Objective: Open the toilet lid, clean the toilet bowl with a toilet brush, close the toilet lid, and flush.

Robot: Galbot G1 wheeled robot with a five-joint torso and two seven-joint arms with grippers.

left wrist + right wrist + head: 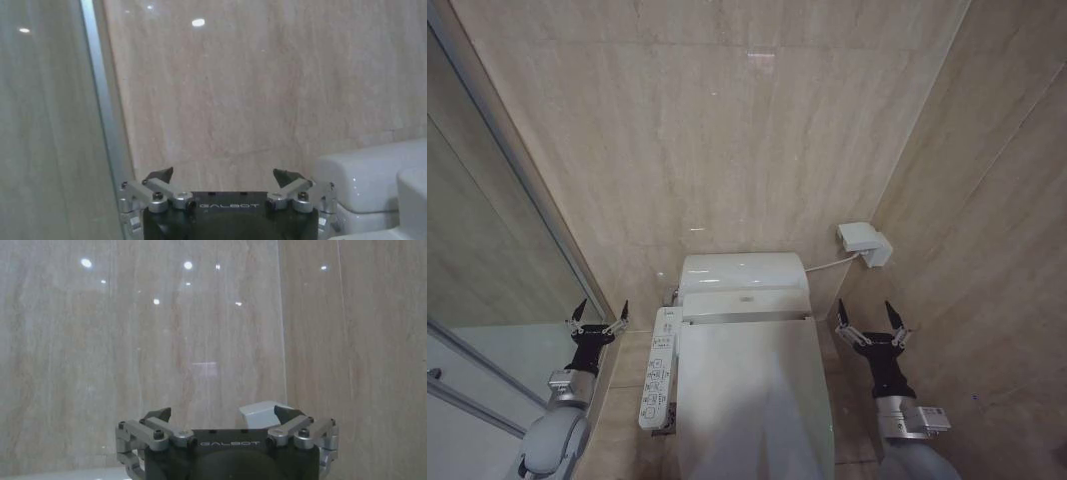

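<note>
The toilet lid (752, 390) is a glossy white cover lying shut over the bowl, in the lower middle of the head view. The toilet bowl is hidden under it, and the toilet brush is out of view. My left gripper (599, 313) stands open to the left of the toilet, beside the glass partition, fingers pointing at the back wall. My right gripper (871, 315) stands open to the right of the toilet, a little higher than the left one. Nothing is held between either pair of fingers. The left gripper (223, 175) and right gripper (223, 413) face the beige wall.
A white control panel (659, 370) with buttons runs along the toilet's left side. The white tank (743, 273) sits against the tiled back wall. A white wall box (864, 242) with a cable hangs at the right. A glass partition (487, 250) closes the left; a tiled wall closes the right.
</note>
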